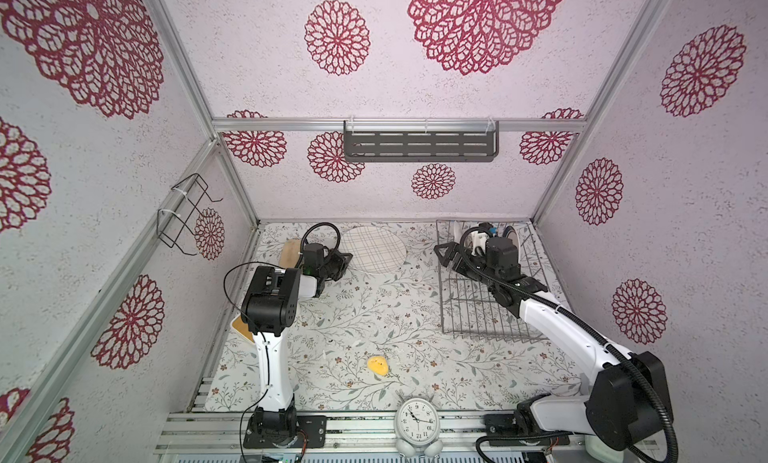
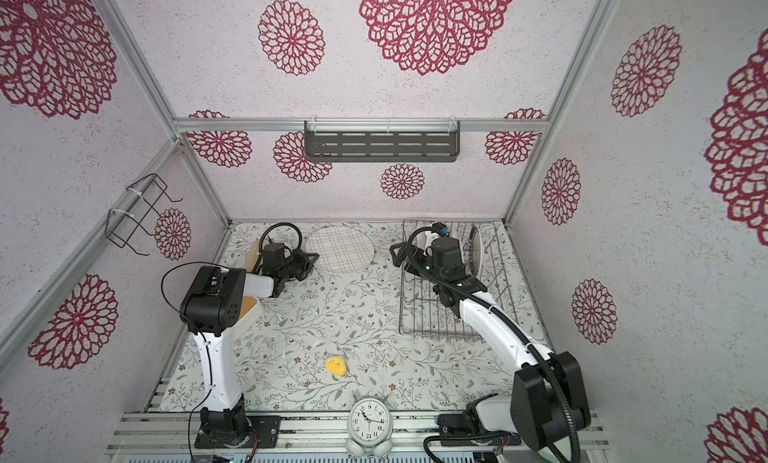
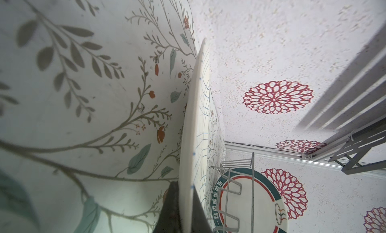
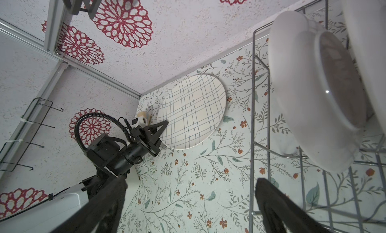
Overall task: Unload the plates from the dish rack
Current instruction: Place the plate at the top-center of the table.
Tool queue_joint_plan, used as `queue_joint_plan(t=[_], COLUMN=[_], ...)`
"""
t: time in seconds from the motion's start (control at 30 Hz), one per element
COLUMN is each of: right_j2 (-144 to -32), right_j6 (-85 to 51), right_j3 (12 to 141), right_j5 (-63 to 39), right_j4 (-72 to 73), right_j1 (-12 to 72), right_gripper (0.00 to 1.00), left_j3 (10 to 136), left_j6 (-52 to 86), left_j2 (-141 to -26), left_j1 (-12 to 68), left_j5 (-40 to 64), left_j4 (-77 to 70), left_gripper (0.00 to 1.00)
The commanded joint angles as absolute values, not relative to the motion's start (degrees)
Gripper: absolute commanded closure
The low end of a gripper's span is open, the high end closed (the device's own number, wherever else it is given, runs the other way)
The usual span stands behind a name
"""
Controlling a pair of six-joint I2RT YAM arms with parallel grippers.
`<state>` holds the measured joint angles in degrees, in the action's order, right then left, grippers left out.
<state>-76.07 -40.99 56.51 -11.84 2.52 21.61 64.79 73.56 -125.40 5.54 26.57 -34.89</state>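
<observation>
The cream grid-lined plate (image 1: 376,249) (image 2: 340,249) (image 4: 192,110) lies about flat at the back middle of the table. My left gripper (image 1: 345,259) (image 2: 311,259) (image 3: 186,202) is shut on the plate's near-left rim (image 3: 188,158). The dish rack (image 1: 478,315) (image 2: 432,315) (image 4: 253,96) stands at the back right. White plates with teal-and-red rims (image 2: 476,249) (image 3: 250,200) stand upright at its far end, and one shows its white back (image 4: 302,85). My right gripper (image 1: 448,257) (image 2: 399,253) (image 4: 191,198) hangs open over the rack's far-left edge, holding nothing.
A white alarm clock (image 1: 417,423) stands at the front edge, with a small yellow thing (image 1: 377,365) just behind it. A tan board (image 1: 289,251) and a cream box (image 1: 243,328) lie along the left side. A dark slotted shelf (image 1: 419,143) and a black wire holder (image 1: 183,216) hang on the walls.
</observation>
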Motion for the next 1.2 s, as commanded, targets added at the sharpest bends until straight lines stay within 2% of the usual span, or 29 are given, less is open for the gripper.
queue_joint_plan(t=[0.0,0.13,0.3,0.33,0.57,0.97,1.17], right_j2=[-75.73,-75.08,-74.82,-74.8,-73.88,-72.17,-70.71], right_j6=[-39.73,-40.01,-40.39,-40.43,-40.43,-40.69,-40.78], right_j3=[58.68,58.14,57.92,57.92,57.66,56.19,54.99], right_j5=[-10.12,-9.02,-8.92,-8.96,-8.7,-7.47,-6.75], right_j4=[2.88,3.25,3.25,3.17,2.8,2.23,2.12], right_j1=[21.02,20.66,20.25,20.17,19.73,18.51,17.81], right_gripper=[0.01,0.01,0.01,0.01,0.01,0.01,0.01], left_j3=[66.35,66.53,66.71,66.7,67.05,69.26,68.8], left_j6=[74.18,73.75,74.01,74.09,72.87,69.84,66.69], left_j2=[-126.05,-125.87,-126.21,-126.42,-125.79,-125.17,-123.95], left_j1=[5.78,5.89,5.89,5.9,5.89,5.89,5.89], left_j5=[27.7,27.08,26.63,26.63,25.08,21.11,18.95], left_j4=[-37.91,-36.29,-35.29,-35.3,-31.28,-19.87,-15.97], left_gripper=[0.99,0.92,0.63,0.6,0.44,0.1,0.02])
